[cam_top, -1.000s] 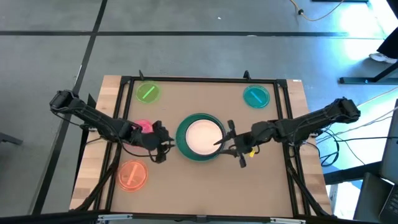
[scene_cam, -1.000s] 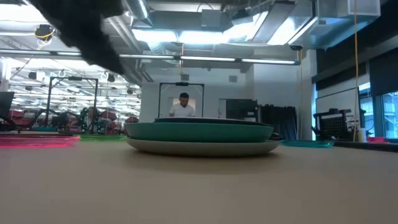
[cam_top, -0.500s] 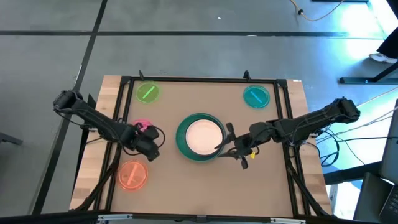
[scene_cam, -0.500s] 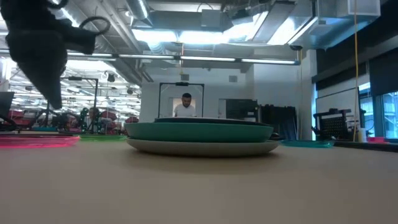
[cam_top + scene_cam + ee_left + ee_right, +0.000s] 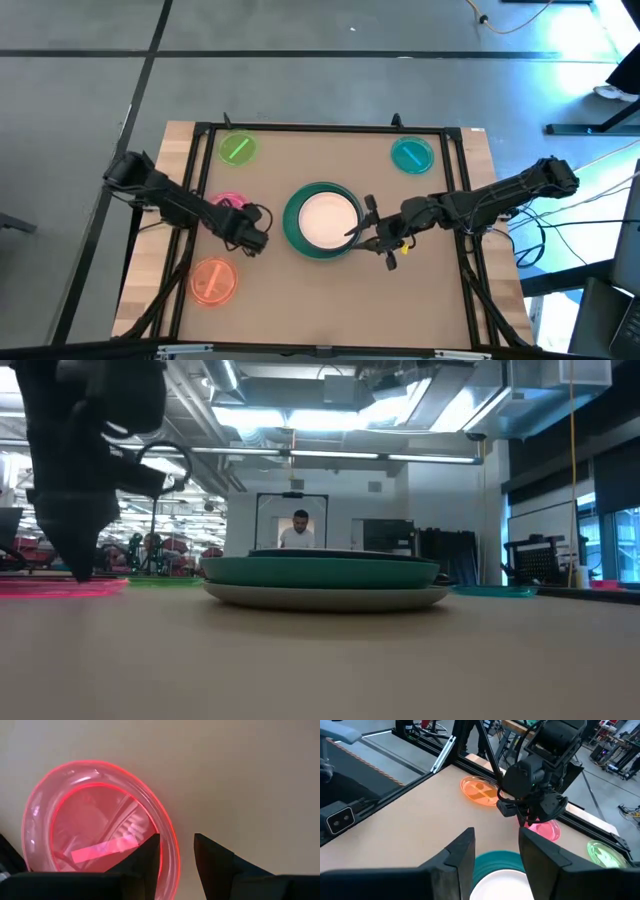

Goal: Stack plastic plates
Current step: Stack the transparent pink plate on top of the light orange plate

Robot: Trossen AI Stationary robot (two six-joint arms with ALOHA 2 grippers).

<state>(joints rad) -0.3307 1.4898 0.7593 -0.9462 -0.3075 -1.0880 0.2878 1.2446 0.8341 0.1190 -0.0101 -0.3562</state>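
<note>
A stack of larger plates [image 5: 322, 220] sits mid-table, cream on top inside a teal-green rim; in the low view the stack [image 5: 325, 582] rests on a pale bottom plate. Small translucent plates lie apart on the table: pink [image 5: 228, 201], orange [image 5: 213, 281], green [image 5: 237, 149] and teal [image 5: 411, 154]. My left gripper [image 5: 252, 232] is open and points down at the pink plate [image 5: 90, 820], low by the table [image 5: 80, 565]. My right gripper [image 5: 368, 235] is open and hovers above the stack's right edge [image 5: 495, 870]. My left gripper [image 5: 177, 857] comes from above with one finger [image 5: 145, 857] over the inside of the pink plate's rim [image 5: 169, 845] and the other outside it. The plate lies flat on the table. Whether a finger touches the rim, I cannot tell.
A black frame [image 5: 205, 180] runs around the brown table top. Bare table lies near of the stack and between it and the far corner plates. A person [image 5: 300, 530] stands in the room beyond the far edge.
My left gripper has drawn back from the stack's left side toward the pink plate and has come down from well above the table to just over it. The right arm and all plates have stayed where they were.
</note>
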